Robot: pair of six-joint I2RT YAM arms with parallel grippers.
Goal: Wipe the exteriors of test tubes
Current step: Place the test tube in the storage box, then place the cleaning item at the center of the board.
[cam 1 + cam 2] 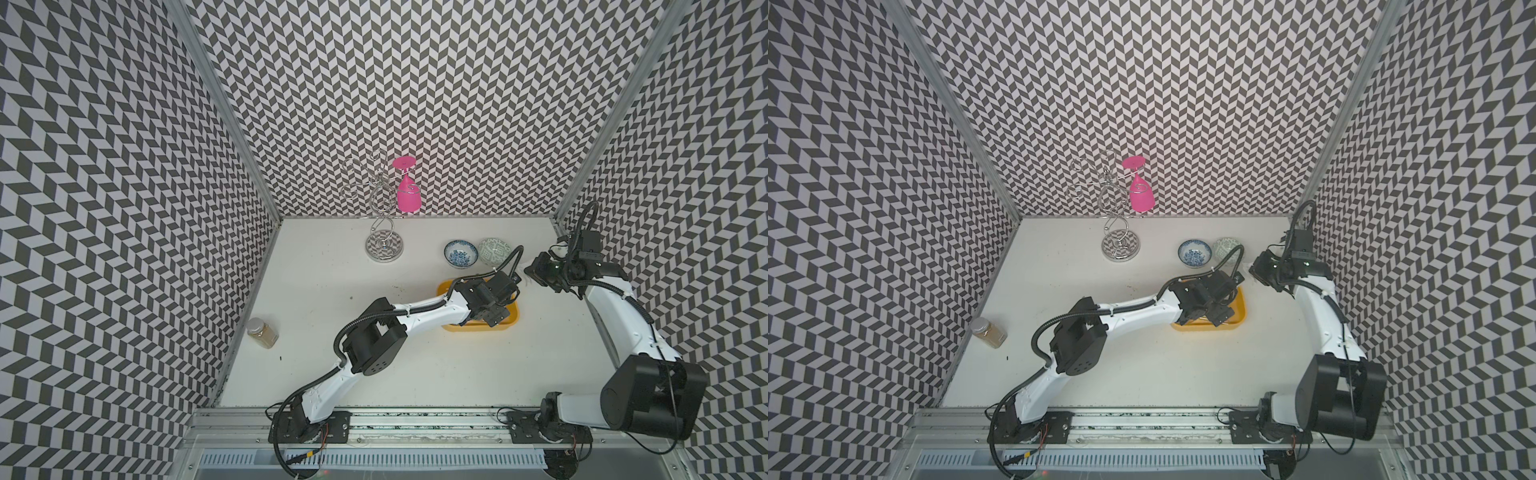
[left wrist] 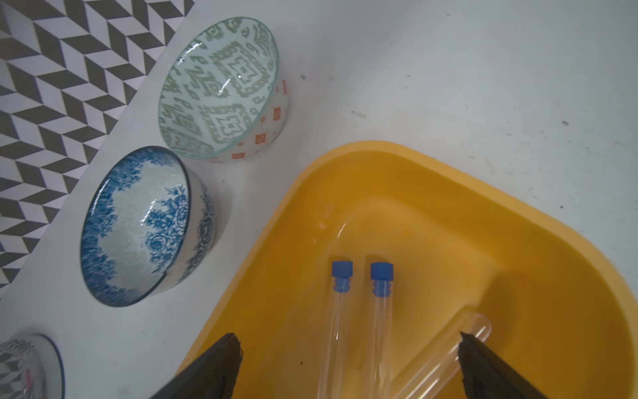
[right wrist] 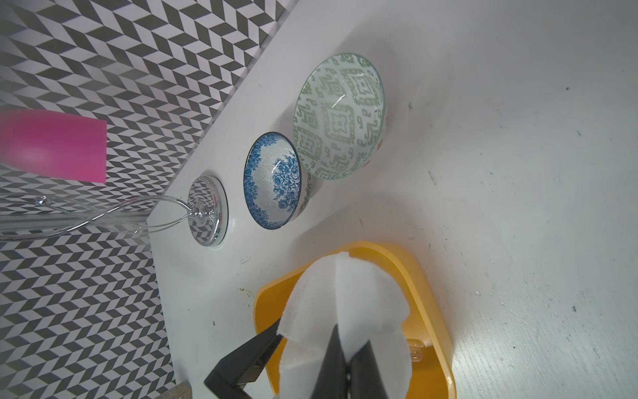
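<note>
- In both top views the left gripper (image 1: pixel 493 321) (image 1: pixel 1219 318) hangs over the shallow yellow plastic tray (image 1: pixel 473 329) (image 1: pixel 1204 328) on the white tabletop (image 1: pixel 390 378). The arm's wrist covers most of the tray, so its contents cannot be made out here.
- The right gripper (image 1: pixel 531 271) (image 1: pixel 1256 268) sits just beyond the tray's far right corner, near two bowls standing side by side: a blue floral porcelain bowl (image 1: pixel 460 253) (image 1: pixel 1194 252) and a green geometric-patterned bowl (image 1: pixel 493 249) (image 1: pixel 1225 248).
- Farther back stands a chrome wire glass rack (image 1: pixel 384 246) with a pink stemmed glass (image 1: pixel 406 191) hung upside down on it. A clear lidded jar of tan powder (image 1: pixel 262 332) stands by the left wall.
- In the left wrist view the left gripper (image 2: pixel 348 336) has its black fingers (image 2: pixel 221 366) spread wide, gripping nothing.
- Three long clear test tubes (image 2: pixel 379 328) lie on the tray's floor between those fingers. Two lie parallel, with blue caps (image 2: pixel 381 271) pointing toward the bowls. The third lies slanted, its rounded end just beside one finger.
- In the right wrist view the right gripper (image 3: pixel 348 349) is pinched tight on a white woven tissue (image 3: pixel 362 297), which fans out above the tray (image 3: pixel 424 293). One tube's rounded end (image 3: pixel 416 353) shows past the tissue.
</note>
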